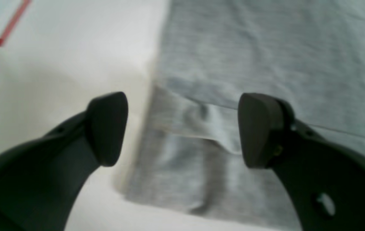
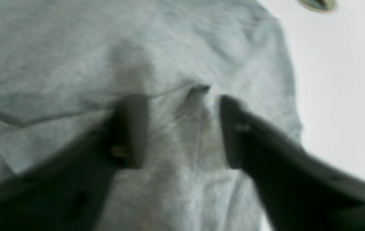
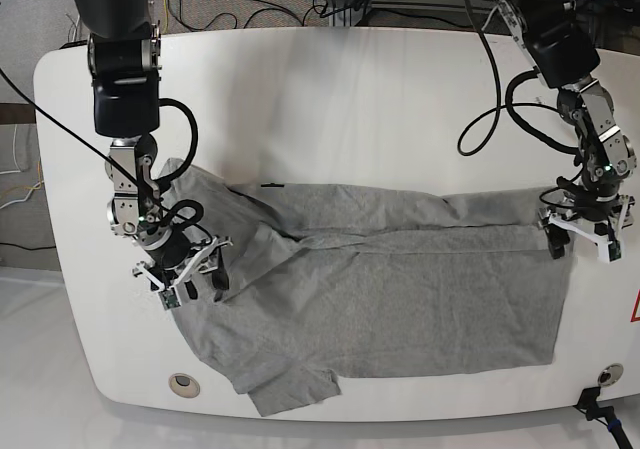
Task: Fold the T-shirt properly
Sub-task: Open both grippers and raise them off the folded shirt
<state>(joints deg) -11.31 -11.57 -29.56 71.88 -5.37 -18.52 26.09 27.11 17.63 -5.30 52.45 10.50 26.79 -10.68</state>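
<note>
A grey T-shirt [image 3: 370,294] is spread across the near half of the white table [image 3: 330,99], one sleeve [image 3: 290,387] lying at its near edge. The right gripper [image 3: 193,272] is seen over the shirt's collar-side end, its jaws just opening with a raised fold [image 2: 182,128] of cloth between them. The left gripper [image 3: 583,235] is seen at the shirt's opposite, hem-side corner, jaws wide apart astride the folded edge [image 1: 201,128]. Beyond the shirt, black cables [image 3: 500,79] trail over the table.
</note>
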